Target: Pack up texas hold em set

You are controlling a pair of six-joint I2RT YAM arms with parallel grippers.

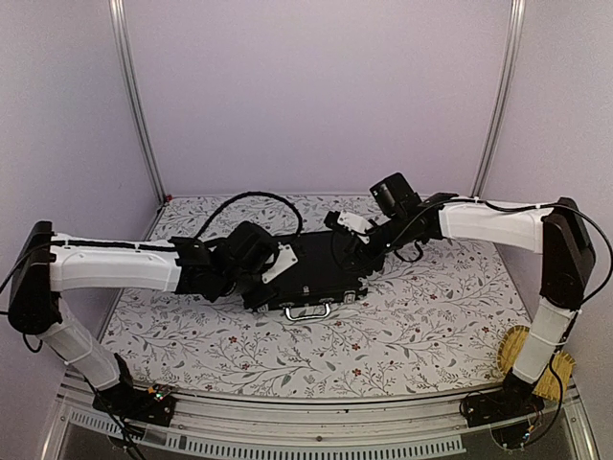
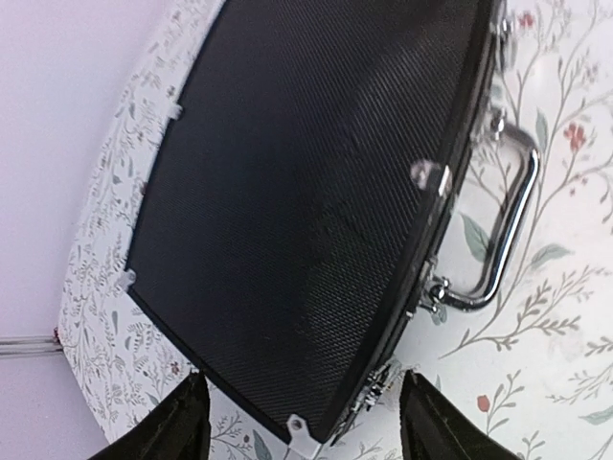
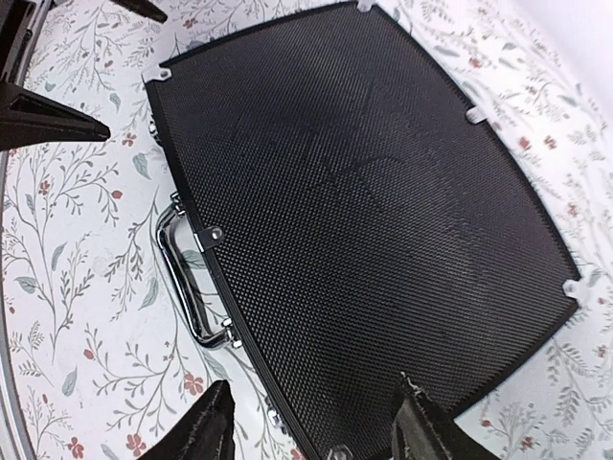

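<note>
black briefcase (image 1: 321, 273) lying shut, flat at desk (image 1: 431, 316) ctr, silver handle (image 1: 308, 311) facing near edge — left end effector (image 2: 302, 422) hovering over its left end, fingers spread; right end effector (image 3: 311, 426) hovering over right end — also spread.

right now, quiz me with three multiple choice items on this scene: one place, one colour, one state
1. Where does the briefcase lie?
A) on the floral table
B) on a shelf
C) on the floor

2. What colour is its handle?
A) red
B) silver
C) yellow

3. The briefcase is:
A) wide open
B) shut
C) in two halves

Answers:
1 A, it rests flat on the floral table.
2 B, the handle gleams like silver metal.
3 B, no gap shows along its edge in either wrist view.
</note>
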